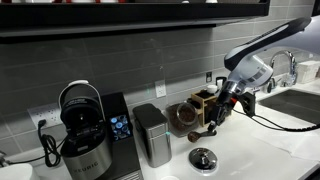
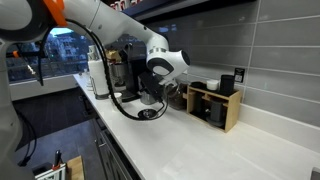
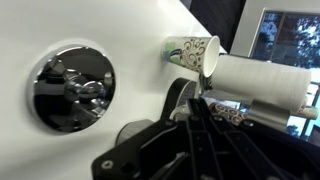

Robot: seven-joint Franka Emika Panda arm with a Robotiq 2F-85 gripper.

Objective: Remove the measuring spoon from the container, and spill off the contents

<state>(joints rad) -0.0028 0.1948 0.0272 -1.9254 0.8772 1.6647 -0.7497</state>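
While the metal lid (image 1: 203,158) sits nearest on the tabletop (image 1: 270,150), my end effector (image 1: 220,110) hangs just behind it, and it is pinching. Beyond the lid stands the brown-filled clear jar (image 1: 183,120). I am holding the measuring spoon.

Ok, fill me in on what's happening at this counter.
A robot arm is working over the kitchen counter. Its gripper hangs low, close to the wooden box and the clear jar with its dark contents. The wrist view looks onto the round metal lid and a patterned paper cup. The measuring spoon is held in the gripper, which is shut on it.
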